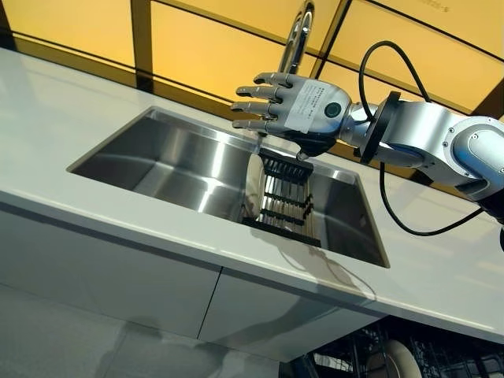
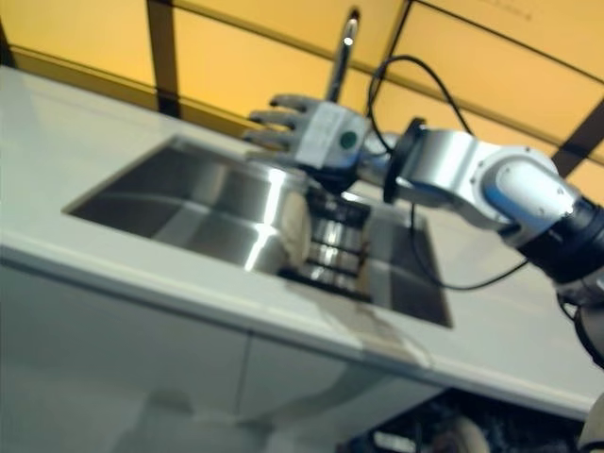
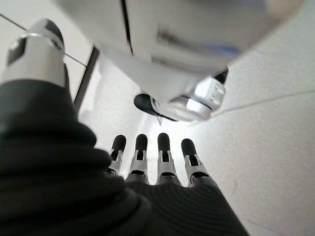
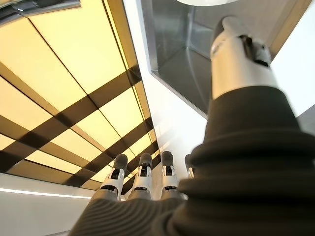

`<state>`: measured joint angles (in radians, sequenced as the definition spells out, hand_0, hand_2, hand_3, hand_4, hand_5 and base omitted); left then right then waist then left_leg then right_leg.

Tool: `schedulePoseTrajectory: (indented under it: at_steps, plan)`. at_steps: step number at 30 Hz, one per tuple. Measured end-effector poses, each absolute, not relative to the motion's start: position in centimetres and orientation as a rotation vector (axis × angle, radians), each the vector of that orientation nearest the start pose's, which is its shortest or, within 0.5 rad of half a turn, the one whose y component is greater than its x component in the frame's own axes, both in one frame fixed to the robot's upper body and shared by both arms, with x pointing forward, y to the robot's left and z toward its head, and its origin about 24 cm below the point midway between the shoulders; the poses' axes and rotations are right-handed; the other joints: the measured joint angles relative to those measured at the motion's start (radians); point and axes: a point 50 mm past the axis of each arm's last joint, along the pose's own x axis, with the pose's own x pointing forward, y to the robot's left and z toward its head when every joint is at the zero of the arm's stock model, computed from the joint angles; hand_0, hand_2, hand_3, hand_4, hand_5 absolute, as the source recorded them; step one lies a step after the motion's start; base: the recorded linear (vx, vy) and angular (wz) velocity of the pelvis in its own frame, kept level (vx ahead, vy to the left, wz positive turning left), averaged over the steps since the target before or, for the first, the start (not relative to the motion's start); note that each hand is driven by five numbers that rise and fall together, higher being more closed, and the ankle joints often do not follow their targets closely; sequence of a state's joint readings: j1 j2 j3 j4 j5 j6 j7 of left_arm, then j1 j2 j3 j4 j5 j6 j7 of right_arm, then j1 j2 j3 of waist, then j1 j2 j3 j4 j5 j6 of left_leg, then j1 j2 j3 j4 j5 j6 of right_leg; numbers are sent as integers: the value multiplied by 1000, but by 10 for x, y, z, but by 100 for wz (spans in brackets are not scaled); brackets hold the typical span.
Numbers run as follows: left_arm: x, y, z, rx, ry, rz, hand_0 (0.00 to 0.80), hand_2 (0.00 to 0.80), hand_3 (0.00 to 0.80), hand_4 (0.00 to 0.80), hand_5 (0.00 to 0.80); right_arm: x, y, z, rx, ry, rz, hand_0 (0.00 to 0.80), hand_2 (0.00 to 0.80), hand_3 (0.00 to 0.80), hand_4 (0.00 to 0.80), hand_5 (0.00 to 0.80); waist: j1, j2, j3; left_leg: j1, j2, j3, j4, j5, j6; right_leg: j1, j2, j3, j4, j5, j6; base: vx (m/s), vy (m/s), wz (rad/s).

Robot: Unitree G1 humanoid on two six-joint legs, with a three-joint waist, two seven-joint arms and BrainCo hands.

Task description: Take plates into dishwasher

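Fingers of the right hand (image 1: 303, 110) spread straight, holding nothing, above the plate (image 1: 253, 185) racked in the sink (image 1: 157, 157).

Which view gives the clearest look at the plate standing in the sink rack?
The left eye view: the plate stands on edge in the black rack in the sink, below the open right hand. The right eye view shows it blurred. The right wrist view catches only a pale rim; the left wrist view shows none of it.
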<state>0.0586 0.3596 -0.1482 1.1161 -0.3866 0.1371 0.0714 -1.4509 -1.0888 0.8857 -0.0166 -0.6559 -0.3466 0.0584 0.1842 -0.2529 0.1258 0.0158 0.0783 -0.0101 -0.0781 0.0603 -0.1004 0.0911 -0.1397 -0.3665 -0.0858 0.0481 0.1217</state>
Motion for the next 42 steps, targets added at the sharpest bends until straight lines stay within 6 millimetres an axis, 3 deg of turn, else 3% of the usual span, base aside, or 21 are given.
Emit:
schedulePoseTrajectory:
  at_steps: [3,8,12,18,27,42]
  plan:
    - [85,281,-145,79,1224,378,0,0,0,0,0,288,-86,340,-2094,-1265,372,0,0,0,0,0,0,-1,0,-11,-2,-3,4,1,1,-4,-1,0,0,-1,0,11,-29,7]
    - [85,291,-142,24,1144,446,0,0,0,0,0,290,-82,318,-2054,-1236,456,0,0,0,0,0,-2,-13,25,-44,4,-9,14,4,-2,-22,5,-2,0,-3,4,-108,-67,3]
    - [93,294,-137,36,1085,405,0,0,0,0,0,301,-82,324,-2130,-1162,391,0,0,0,0,0,5,-7,78,-116,7,-29,35,23,-5,-65,14,-9,0,1,-1,-156,7,26]
    - [94,293,-137,37,1077,362,0,0,0,0,0,301,-77,337,-2171,-1171,331,0,0,0,0,0,30,18,149,-157,-1,-46,33,36,-1,-95,11,-9,0,12,-16,-46,20,11]
    - [121,286,-131,37,998,312,0,0,0,0,0,302,-77,339,-2173,-1159,303,0,0,0,0,0,24,23,161,-156,0,-44,33,37,-2,-95,11,-9,0,12,-16,0,0,0]
    - [123,285,-130,6,980,315,0,0,0,0,0,306,-81,339,-2223,-1111,289,0,0,0,0,0,24,33,171,-165,-1,-44,32,38,-1,-104,11,-9,0,12,-16,0,0,0]
